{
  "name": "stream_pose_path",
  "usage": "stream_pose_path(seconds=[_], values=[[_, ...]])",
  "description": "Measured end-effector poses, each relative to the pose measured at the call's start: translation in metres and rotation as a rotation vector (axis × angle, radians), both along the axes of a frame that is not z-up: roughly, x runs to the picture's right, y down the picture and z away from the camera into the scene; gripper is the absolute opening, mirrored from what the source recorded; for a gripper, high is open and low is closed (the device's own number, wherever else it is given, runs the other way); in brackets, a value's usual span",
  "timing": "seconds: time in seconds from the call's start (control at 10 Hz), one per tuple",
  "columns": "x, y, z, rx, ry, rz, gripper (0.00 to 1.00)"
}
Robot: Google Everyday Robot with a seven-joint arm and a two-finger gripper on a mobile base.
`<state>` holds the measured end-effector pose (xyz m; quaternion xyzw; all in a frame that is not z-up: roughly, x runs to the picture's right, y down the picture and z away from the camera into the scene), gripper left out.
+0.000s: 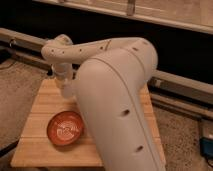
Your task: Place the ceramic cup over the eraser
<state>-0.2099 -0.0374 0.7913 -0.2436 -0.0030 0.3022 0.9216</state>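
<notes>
My white arm fills the middle of the camera view and reaches left, then bends down over the back left of the wooden table [40, 145]. The gripper [66, 90] hangs at the end of the wrist well above the tabletop, behind the orange bowl, and is partly covered by the big arm link. The ceramic cup is held in the gripper. The black eraser does not show; the arm hides the part of the table where it could be.
An orange-red patterned bowl [65, 128] sits on the front left of the table. A dark wall with a metal rail [180, 82] runs behind the table. Speckled floor lies on both sides.
</notes>
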Motion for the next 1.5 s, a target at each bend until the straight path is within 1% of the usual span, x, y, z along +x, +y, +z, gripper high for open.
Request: stream_pose_path(seconds=[0.4, 0.7, 0.9, 1.3, 1.4, 1.5], values=[[0.046, 0.011, -0.035, 0.001, 0.026, 0.044, 0.00], [0.075, 0.023, -0.063, -0.019, 0.051, 0.078, 0.00], [0.105, 0.034, -0.080, -0.045, 0.090, 0.108, 0.00], [0.152, 0.063, -0.099, -0.114, 0.166, 0.157, 0.00], [0.157, 0.072, -0.103, -0.136, 0.182, 0.165, 0.00], [0.157, 0.077, -0.105, -0.145, 0.188, 0.172, 0.00]])
